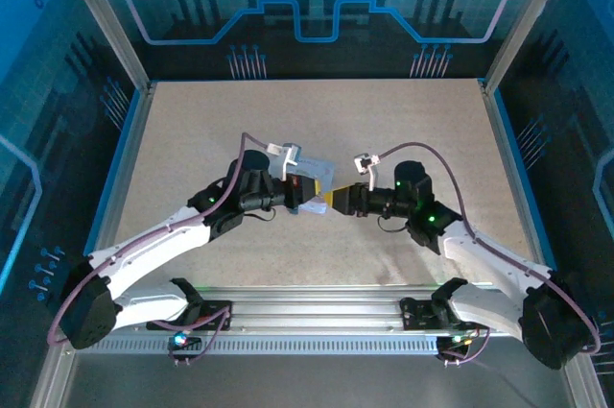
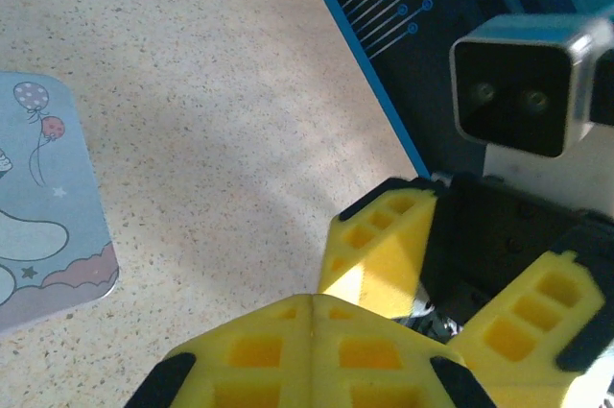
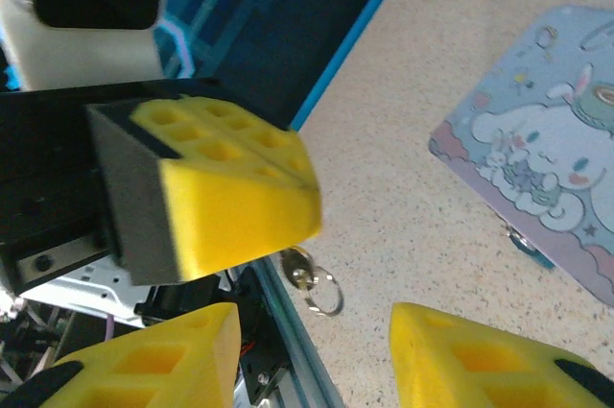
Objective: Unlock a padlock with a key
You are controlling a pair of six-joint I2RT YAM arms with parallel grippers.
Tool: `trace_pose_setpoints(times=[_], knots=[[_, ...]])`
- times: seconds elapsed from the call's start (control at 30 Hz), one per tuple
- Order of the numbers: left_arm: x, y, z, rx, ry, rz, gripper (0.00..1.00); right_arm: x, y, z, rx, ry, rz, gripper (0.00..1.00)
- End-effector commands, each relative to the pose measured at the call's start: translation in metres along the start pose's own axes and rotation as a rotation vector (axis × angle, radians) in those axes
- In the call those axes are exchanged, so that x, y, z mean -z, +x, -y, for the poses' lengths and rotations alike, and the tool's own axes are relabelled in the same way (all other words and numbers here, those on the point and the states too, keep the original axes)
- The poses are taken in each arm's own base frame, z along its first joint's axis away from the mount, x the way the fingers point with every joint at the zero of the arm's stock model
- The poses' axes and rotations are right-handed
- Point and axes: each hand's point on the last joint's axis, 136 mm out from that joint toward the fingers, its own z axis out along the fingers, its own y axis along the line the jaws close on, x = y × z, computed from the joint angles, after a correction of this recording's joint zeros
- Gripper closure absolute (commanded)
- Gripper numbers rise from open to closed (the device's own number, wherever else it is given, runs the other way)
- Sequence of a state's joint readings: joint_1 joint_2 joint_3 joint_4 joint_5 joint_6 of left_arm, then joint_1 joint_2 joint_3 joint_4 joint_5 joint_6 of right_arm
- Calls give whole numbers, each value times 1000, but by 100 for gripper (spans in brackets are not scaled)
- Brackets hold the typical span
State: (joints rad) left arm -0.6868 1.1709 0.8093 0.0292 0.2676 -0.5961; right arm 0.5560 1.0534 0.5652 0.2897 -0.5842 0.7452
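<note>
The key [image 3: 303, 268] [image 1: 319, 204] is a small metal head with a wire ring, sticking out below the tip of my left gripper. In the left wrist view, the left gripper [image 2: 312, 300] has its yellow fingers pressed together, shut on the key. My right gripper [image 1: 338, 201] faces it tip to tip over the table's middle. Its fingers [image 3: 182, 360] stand open on either side of the key without touching it, seen in the right wrist view around [image 3: 315, 312]. A tiny dark, bluish piece that looks like the padlock [image 3: 523, 240] sits at the tin's edge.
The pale blue cartoon tin [image 1: 315, 176] lies flat on the speckled table just behind the left gripper, and shows again as the tin [image 3: 537, 178] and the tin [image 2: 43, 206]. A metal rail [image 1: 307, 307] runs along the near edge; blue-edged walls enclose the table.
</note>
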Motion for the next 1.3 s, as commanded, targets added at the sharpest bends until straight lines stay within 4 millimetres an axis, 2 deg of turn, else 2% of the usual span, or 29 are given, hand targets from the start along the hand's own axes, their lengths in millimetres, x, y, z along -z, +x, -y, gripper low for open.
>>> trace_pose_setpoints(times=[0.0,0.27,0.7,1.27], knots=[[9,-5,17,-48,62,-14,100,6,-6,-19,102,-72,-6,55],[10,-7,27,-39,121,-15,100,1,-6,-18,92,-93,-1,56],[5,-6,25,-21,124,-16,100,-12,-2,-17,73,-111,-22,63],[3,-5,24,-15,121,-19,100,-18,-2,-23,69,-121,-23,79]])
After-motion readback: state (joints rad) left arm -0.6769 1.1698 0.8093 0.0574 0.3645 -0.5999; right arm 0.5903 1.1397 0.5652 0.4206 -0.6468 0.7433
